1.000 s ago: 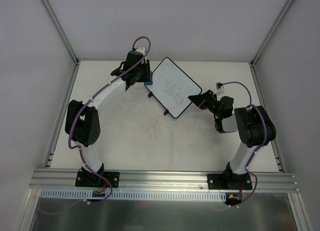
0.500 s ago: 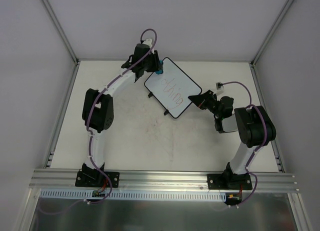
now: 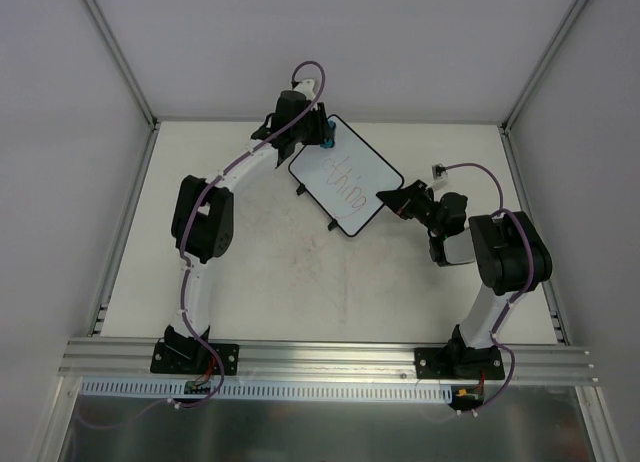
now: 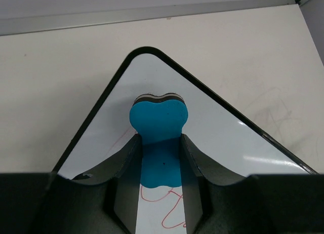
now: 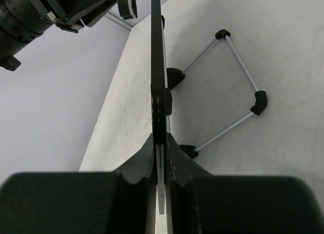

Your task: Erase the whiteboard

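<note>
The whiteboard (image 3: 350, 180) stands tilted on the table at the back centre, with red handwriting on it. My left gripper (image 3: 322, 134) is at its far corner, shut on a blue eraser (image 3: 327, 140). In the left wrist view the eraser (image 4: 158, 123) sits between my fingers (image 4: 126, 158) and is held a little off the whiteboard (image 4: 228, 138) just below its rounded corner, above the red strokes. My right gripper (image 3: 385, 197) is shut on the board's right edge. In the right wrist view the board (image 5: 158, 67) appears edge-on, clamped in that gripper (image 5: 160, 143).
The board's wire stand (image 5: 238, 92) with black feet rests on the table behind it. White walls and aluminium posts (image 3: 120, 62) enclose the table on three sides. A rail (image 3: 330, 357) runs along the near edge.
My left arm has carried the eraser from the board's left edge up and right to its far corner. The right arm has kept its hold and not moved.
</note>
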Available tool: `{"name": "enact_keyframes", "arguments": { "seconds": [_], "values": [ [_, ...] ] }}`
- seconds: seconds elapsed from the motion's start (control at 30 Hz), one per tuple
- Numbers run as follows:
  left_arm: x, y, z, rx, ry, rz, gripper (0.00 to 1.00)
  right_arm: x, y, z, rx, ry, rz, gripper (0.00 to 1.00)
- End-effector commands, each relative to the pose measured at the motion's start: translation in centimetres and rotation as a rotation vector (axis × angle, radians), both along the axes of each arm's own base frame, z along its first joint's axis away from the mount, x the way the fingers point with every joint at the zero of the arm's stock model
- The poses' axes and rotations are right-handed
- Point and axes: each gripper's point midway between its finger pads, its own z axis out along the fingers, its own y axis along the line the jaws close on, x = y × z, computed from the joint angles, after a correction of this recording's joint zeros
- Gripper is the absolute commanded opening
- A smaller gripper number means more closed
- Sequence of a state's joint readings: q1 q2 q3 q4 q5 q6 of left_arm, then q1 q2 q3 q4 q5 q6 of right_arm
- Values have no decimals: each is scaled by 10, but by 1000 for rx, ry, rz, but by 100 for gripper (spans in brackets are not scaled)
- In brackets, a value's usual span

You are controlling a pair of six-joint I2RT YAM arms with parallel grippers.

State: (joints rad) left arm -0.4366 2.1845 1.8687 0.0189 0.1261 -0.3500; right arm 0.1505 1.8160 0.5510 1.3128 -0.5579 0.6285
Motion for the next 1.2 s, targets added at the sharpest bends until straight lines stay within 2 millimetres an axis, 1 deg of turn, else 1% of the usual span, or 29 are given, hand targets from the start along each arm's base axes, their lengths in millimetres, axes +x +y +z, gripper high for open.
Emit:
{"name": "enact_keyframes", "arguments": {
  "seconds": [0.0,0.03,0.17,0.33,0.4,0.57,0.63,0.67,0.73,0.77,0.83,0.87,0.93,0.97,1.0,1.17],
  "values": [
    [5,-16,11,23,-75,-33,0,10,1,39,15,-172,-8,0],
    [5,-17,8,29,-72,-35,0,10,1,39,14,-173,-8,0],
    [6,-19,2,33,-68,-42,0,9,1,40,14,-175,-8,0],
    [10,-16,-12,52,-46,-23,0,8,2,40,17,-174,-3,0],
    [10,-16,-14,53,-38,-16,0,9,1,40,18,-172,-6,0],
    [7,-11,-35,73,15,4,0,8,1,42,18,-176,-5,0],
    [6,-10,-38,70,27,12,0,8,2,41,18,-176,-3,0],
    [4,-9,-44,75,40,18,0,8,2,42,21,-174,-3,0],
    [-1,-3,-52,86,76,41,0,8,1,42,20,-177,-4,0],
    [-4,2,-61,93,98,54,0,8,2,42,20,-175,-5,0],
    [-8,6,-64,82,120,79,0,8,2,42,20,-175,-3,0],
    [-12,11,-73,88,145,89,0,7,2,41,20,-174,-3,0],
    [-13,20,-74,72,167,123,0,7,2,43,18,-180,-3,0],
    [-17,23,-81,74,188,129,0,8,2,42,18,-179,-5,0],
    [-16,30,-83,60,203,150,0,7,2,42,18,-177,-5,0],
    [-21,46,-98,26,269,186,0,7,2,41,19,-175,-6,0]
  ]
}}
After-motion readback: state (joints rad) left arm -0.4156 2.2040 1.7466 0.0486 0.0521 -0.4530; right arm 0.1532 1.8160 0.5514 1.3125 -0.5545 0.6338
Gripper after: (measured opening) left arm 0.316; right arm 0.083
